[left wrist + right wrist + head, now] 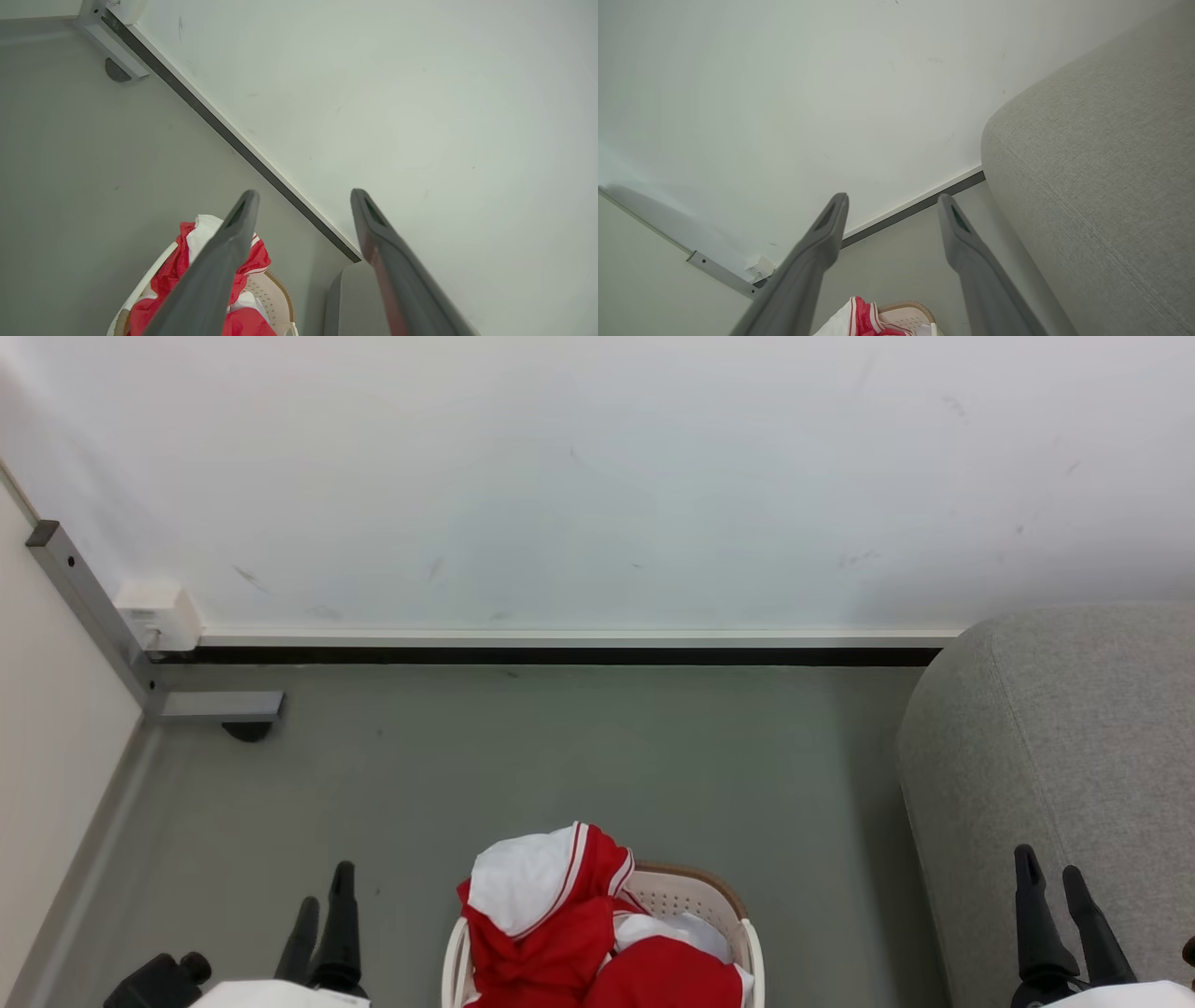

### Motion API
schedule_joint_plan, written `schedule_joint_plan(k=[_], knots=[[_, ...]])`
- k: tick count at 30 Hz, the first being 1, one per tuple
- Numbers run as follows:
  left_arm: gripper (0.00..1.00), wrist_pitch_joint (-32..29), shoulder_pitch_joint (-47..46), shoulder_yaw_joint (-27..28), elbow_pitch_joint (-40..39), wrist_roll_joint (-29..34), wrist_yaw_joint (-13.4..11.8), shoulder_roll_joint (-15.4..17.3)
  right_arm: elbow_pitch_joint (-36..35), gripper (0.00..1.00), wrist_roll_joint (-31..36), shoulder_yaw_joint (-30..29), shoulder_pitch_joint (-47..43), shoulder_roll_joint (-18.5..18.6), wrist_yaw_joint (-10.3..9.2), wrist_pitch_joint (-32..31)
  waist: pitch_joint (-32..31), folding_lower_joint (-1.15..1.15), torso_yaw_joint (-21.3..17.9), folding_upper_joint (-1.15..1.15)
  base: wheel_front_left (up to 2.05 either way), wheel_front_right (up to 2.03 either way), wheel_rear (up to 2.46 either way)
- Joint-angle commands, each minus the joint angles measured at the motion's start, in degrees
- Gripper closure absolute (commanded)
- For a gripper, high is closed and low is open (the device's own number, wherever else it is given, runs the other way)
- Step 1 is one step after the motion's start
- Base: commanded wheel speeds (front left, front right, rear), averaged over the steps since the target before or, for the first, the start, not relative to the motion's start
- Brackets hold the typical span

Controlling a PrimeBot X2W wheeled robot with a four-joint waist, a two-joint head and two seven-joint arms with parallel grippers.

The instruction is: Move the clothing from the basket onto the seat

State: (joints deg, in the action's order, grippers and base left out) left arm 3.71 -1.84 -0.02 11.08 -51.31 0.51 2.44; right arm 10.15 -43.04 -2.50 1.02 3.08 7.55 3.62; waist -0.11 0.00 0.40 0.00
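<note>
The soft bright red garments with white panels (pixel 560 933) lay heaped above the rim of the cream-white perforated plastic basket (pixel 695 896), between the left gripper (pixel 326 887) and the right gripper (pixel 1048 861), both with jaws spread wide and empty. A pinch on only the top fold might trail a tangled piece onto the smooth grey-green floor (pixel 560 756), or a finger could snag the basket wall; the pile's depth was hard to judge. That floor met a scuffed white wall (pixel 597 476), and the large light grey fabric sofa (pixel 1055 728) stood near the basket's right.
</note>
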Motion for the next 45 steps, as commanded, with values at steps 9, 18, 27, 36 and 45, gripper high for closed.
schedule_joint_plan(k=[9,18,27,36,45], knots=[[0.0,2.2,0.8,0.2,-0.9,9.9,0.1,0.5,0.7,0.0,9.3,0.6,0.1,0.8,-0.05,2.2,-0.2,0.0,0.1,0.0,0.0,0.0,0.0],[0.0,3.7,1.7,-0.5,-1.8,17.8,-0.2,1.5,1.5,0.0,16.2,1.3,-0.3,1.1,-0.06,3.8,-0.3,0.0,0.1,0.0,0.0,0.0,0.0],[0.0,5.1,2.3,-1.8,-3.1,24.2,-0.7,2.6,1.9,0.0,22.4,1.9,-0.7,1.5,-0.07,5.2,-0.3,0.0,0.0,0.0,0.0,0.0,0.0],[0.0,6.4,3.2,-3.4,-3.2,29.7,-1.0,3.6,1.9,0.0,27.5,2.4,-1.3,1.8,-0.07,6.5,-0.4,0.0,0.0,0.0,0.0,0.0,0.0],[0.0,7.5,3.8,-4.4,-3.3,34.6,-1.8,4.3,3.1,0.0,28.2,2.1,-2.0,1.6,-0.08,7.7,-0.4,0.0,0.1,0.0,0.0,0.0,0.0]])
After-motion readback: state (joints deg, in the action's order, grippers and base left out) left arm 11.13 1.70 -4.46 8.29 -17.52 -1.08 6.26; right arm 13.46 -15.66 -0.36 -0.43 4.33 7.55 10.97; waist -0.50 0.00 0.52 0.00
